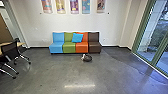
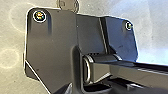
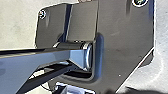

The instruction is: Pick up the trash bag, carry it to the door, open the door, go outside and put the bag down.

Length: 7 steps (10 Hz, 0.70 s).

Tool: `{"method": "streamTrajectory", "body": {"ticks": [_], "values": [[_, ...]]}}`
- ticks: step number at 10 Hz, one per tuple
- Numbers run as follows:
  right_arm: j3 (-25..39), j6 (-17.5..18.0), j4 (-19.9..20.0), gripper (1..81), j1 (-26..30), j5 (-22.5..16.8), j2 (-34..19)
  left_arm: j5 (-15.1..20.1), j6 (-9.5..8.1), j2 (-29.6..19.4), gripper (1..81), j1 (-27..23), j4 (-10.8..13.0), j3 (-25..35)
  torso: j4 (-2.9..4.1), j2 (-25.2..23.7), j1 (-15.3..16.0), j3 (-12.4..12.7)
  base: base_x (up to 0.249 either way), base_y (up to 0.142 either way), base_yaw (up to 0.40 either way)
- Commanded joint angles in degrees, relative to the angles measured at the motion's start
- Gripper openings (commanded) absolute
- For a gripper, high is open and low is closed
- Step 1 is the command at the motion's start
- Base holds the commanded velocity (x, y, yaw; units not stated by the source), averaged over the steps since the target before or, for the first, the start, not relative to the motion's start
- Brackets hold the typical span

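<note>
Head view: a dark, rounded trash bag with a white part (image 1: 87,58) lies near frame centre on the grey floor (image 1: 50,75), in front of a four-colour sofa (image 1: 69,47). Left wrist view: left hand's state cannot be determined. Right wrist view: right hand's state is likewise indeterminate.

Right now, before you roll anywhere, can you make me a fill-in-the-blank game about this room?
From left to right, the couch goes blue, green, ____, brown.
The pillow on the couch is ____.
A dark bundle lies on the ____.
The frame around the big glass is ____.

Missing words: orange; blue; floor; green.
</note>
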Motion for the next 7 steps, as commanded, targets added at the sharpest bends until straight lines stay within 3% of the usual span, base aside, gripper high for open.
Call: {"method": "streamTrajectory", "body": {"ticks": [1,7], "values": [[0.8,-0.2,-0.2,81.1,2.0,-3.2,-0.5,3.2,0.24,-0.4,81.1,-2.1,-0.1,0.5,0.0,0.0,0.0,0.0,0.172,0.0,0.0],[0.7,-0.2,-0.2,81.1,2.0,-3.1,-0.5,3.2,0.24,-0.4,81.1,-2.1,-0.1,0.5,0.0,0.0,0.0,0.0,0.173,0.0,0.0]]}}
